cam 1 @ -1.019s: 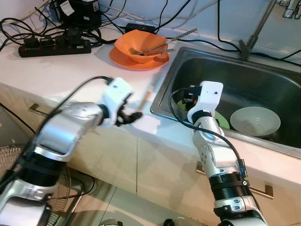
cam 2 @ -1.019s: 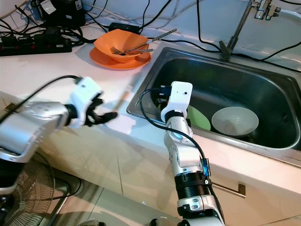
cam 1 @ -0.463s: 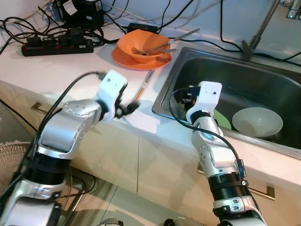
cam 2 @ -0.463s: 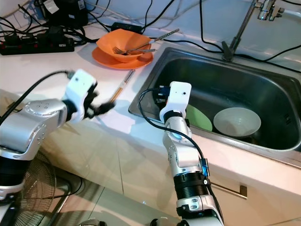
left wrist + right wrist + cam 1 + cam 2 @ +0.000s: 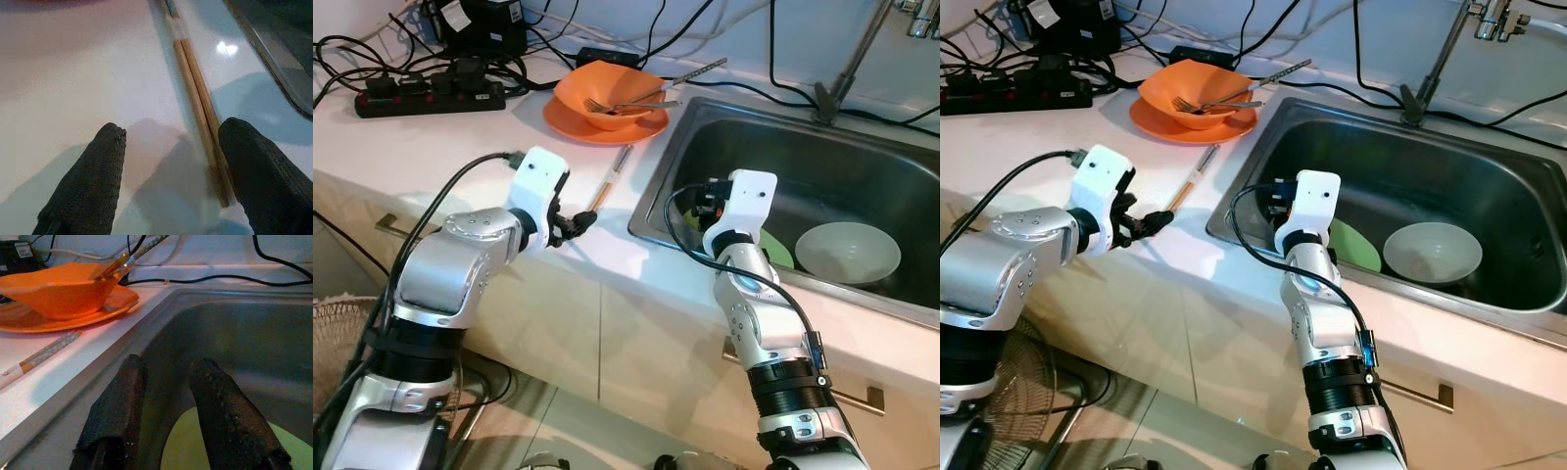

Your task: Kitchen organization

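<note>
Two wooden chopsticks [image 5: 198,98] lie flat, side by side, on the white counter [image 5: 88,73]. Their near ends touch one finger of the open left end effector [image 5: 171,161].

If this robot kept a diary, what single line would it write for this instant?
left gripper: open, at chopsticks on counter | right gripper: open, over sink above green plate | chopsticks: not yet grasped

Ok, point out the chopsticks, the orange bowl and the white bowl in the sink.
chopsticks [image 5: 201,105], left wrist view, middle of the wooden shafts.
orange bowl [image 5: 603,86], left eye view, its outer wall.
white bowl [image 5: 847,253], left eye view, its inner wall.
</note>
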Available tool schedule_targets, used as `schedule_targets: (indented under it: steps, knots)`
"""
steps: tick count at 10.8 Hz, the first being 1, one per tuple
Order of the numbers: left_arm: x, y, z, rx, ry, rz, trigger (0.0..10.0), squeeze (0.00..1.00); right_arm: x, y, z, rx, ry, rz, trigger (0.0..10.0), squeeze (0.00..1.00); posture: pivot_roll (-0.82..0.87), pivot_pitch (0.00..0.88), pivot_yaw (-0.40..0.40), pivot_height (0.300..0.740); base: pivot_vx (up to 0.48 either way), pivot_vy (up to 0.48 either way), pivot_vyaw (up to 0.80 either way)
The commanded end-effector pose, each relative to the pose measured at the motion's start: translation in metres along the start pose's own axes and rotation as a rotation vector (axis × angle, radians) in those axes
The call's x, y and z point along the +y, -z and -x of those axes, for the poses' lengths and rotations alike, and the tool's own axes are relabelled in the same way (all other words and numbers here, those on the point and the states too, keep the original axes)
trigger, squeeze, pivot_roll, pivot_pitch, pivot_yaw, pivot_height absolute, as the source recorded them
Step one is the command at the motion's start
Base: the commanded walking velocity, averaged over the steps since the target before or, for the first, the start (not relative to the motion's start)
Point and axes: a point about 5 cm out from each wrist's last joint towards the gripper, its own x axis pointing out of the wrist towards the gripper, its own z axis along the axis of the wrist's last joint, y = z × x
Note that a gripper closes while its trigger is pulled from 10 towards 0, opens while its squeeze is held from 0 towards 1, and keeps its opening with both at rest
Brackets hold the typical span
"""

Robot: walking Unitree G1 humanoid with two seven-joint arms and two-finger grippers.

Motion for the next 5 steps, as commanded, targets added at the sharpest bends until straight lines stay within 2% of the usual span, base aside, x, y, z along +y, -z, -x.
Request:
schedule_targets:
  steps: [1, 2, 3, 5]
  knots:
    - [-0.001, 0.003, -0.001, 0.026, -0.009, 0.016, 10.0, 0.0, 0.0, -0.003, -0.003, -0.003, 0.006, 0.009, 10.0, 0.0, 0.02, 0.062, -0.037, 0.74, 0.0, 0.0, 0.0]
    - [-0.003, 0.004, -0.001, 0.037, 0.003, 0.029, 10.0, 0.0, -0.001, -0.003, -0.002, -0.004, 0.007, 0.008, 10.0, 0.0, 0.02, 0.063, -0.036, 0.74, 0.0, 0.0, 0.0]
    - [-0.014, 0.008, -0.002, 0.059, 0.075, 0.015, 10.0, 0.0, -0.001, -0.003, -0.003, -0.004, 0.009, 0.008, 10.0, 0.0, 0.02, 0.062, -0.035, 0.74, 0.0, 0.0, 0.0]
    - [-0.02, 0.011, -0.002, 0.076, 0.102, 0.006, 10.0, 0.0, 0.0, -0.003, -0.002, -0.003, 0.009, 0.008, 10.0, 0.0, 0.02, 0.065, -0.032, 0.74, 0.0, 0.0, 0.0]
